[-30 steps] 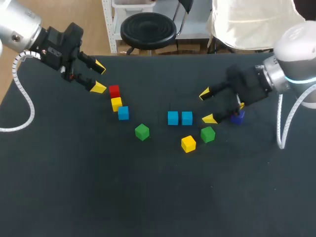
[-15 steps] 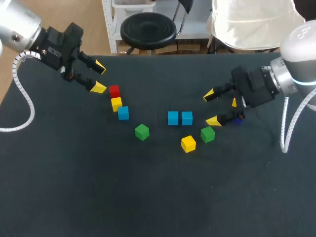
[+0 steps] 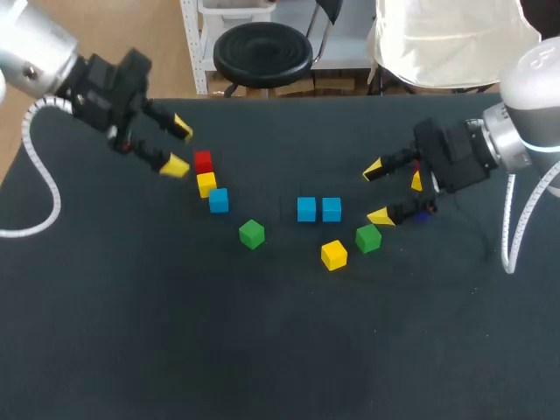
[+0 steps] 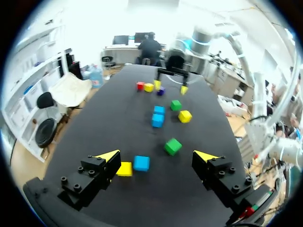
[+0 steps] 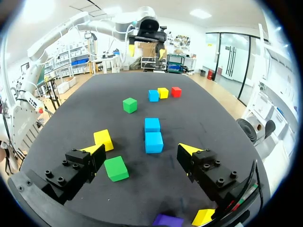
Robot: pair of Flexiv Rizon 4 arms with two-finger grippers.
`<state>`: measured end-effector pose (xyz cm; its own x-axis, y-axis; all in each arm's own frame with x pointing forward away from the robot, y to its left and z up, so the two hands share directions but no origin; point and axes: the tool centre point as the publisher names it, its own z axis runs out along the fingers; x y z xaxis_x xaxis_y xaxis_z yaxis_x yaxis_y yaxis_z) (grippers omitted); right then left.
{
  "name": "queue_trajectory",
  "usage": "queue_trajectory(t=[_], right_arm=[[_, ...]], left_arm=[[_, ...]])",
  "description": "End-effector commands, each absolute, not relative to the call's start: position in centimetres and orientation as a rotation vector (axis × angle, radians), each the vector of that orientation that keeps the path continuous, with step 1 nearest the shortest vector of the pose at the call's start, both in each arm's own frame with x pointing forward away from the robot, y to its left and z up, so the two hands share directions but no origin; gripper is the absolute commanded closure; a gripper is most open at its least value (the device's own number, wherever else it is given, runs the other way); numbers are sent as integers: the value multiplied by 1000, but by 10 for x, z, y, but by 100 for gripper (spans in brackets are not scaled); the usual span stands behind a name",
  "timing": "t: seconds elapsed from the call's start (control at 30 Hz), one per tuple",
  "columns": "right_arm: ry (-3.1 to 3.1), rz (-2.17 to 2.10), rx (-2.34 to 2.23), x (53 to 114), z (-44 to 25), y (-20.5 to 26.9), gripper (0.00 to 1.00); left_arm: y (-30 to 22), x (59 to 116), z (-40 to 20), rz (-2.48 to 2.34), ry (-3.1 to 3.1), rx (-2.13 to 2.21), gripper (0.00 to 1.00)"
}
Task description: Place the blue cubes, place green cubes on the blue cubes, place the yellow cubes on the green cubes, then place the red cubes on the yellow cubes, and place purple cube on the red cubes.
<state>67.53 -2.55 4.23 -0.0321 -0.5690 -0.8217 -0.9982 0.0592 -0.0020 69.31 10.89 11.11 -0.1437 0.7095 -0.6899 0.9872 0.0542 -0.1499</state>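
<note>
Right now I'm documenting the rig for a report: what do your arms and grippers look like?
Both arms, left arm and right arm, are silver-grey and rounded, each trailing a white ribbed cable. The left gripper and right gripper are black, with two yellow-tipped fingers.

Overhead camera looks down; facing wrist cameras apparently share blue cubes (image 4: 157, 120) (image 5: 154, 142).

The right gripper (image 5: 141, 150) hangs with its fingers spread wide above the black table (image 5: 203, 118). Just ahead of it the two blue cubes (image 5: 153, 134) sit close together, one behind the other. A near green cube (image 5: 116, 168) lies beside one fingertip, a near yellow cube (image 5: 103, 139) just past it. Farther off are a far green cube (image 5: 129, 104) and a row of a blue cube (image 5: 153, 95), a yellow cube (image 5: 163, 92) and a red cube (image 5: 176, 91) (close together, touching or nearly). A purple cube (image 5: 168, 220) partly shows under the gripper
</note>
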Motion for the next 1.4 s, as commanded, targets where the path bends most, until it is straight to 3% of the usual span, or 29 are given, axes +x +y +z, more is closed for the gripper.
queue_trajectory(t=[0.03, 0.33, 0.83, 1.4], right_arm=[[1676, 828, -1583, 675, 42, -26, 0], [1676, 828, -1583, 675, 42, -26, 0], [1676, 828, -1583, 675, 42, -26, 0], [1676, 828, -1583, 675, 42, -26, 0]], left_arm=[[101, 684, 90, -861, 1903, 1740, 0], [86, 696, 57, -878, 1872, 1820, 0], [86, 696, 57, -878, 1872, 1820, 0], [96, 745, 27, -703, 1917, 1792, 0]])
